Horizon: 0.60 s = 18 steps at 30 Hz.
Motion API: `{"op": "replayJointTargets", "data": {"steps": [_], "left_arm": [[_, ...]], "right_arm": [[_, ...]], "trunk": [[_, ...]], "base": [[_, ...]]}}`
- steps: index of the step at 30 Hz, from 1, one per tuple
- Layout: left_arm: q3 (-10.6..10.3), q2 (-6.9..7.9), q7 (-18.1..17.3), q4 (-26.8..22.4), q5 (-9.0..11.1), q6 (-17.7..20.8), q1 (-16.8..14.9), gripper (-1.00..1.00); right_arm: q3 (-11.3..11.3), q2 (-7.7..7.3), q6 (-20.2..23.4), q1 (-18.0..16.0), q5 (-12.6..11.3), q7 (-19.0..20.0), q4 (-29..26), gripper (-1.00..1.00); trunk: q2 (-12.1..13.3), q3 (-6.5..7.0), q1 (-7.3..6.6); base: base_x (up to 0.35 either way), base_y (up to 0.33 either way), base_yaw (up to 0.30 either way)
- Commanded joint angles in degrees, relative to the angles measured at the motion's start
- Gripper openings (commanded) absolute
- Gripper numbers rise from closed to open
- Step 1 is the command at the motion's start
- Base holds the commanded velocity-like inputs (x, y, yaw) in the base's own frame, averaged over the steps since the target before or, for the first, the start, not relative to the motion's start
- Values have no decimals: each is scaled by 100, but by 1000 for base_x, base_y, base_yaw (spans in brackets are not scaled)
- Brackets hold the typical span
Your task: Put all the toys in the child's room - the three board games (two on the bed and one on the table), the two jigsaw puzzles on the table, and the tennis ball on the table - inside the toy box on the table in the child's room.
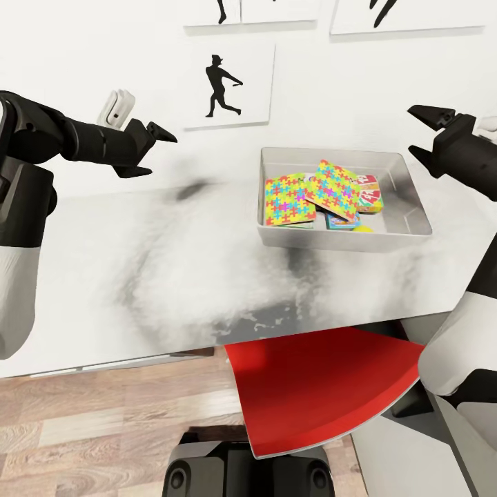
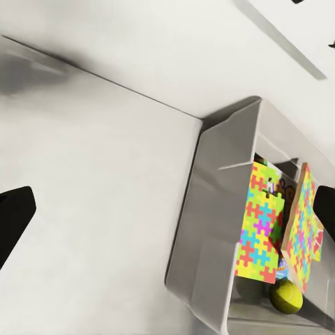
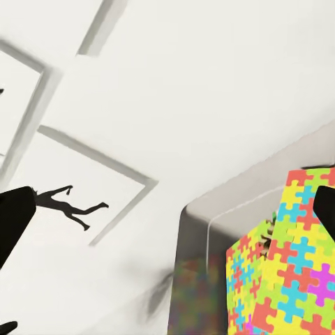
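The pale grey toy box stands on the table at the right, against the wall. Inside it lie two jigsaw puzzles, overlapping and tilted. A red-green board game and a blue one peek out beneath them, with the tennis ball at the front. My left gripper hovers open over the table's back, left of the box. My right gripper is open above the box's right end. The left wrist view shows the toy box, puzzles and ball. The bed is out of view.
A red chair is tucked under the table's front edge, right of centre. Framed silhouette posters hang on the wall behind the table. Wooden floor shows at the lower left. My own base is below.
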Motion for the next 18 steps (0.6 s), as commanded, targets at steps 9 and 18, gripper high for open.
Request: {"op": "replayJointTargets", "data": {"steps": [9, 18], "left_arm": [[-6, 4, 47, -2, 42, 5, -7, 100], [-6, 4, 47, -2, 42, 5, -7, 100]], "right_arm": [[-4, 0, 21, -6, -60, -59, -3, 100], [-4, 0, 21, -6, -60, -59, -3, 100]], "trunk": [[-9, -8, 3], [-9, -8, 3]], "base": [[0, 0, 0], [0, 0, 0]]}}
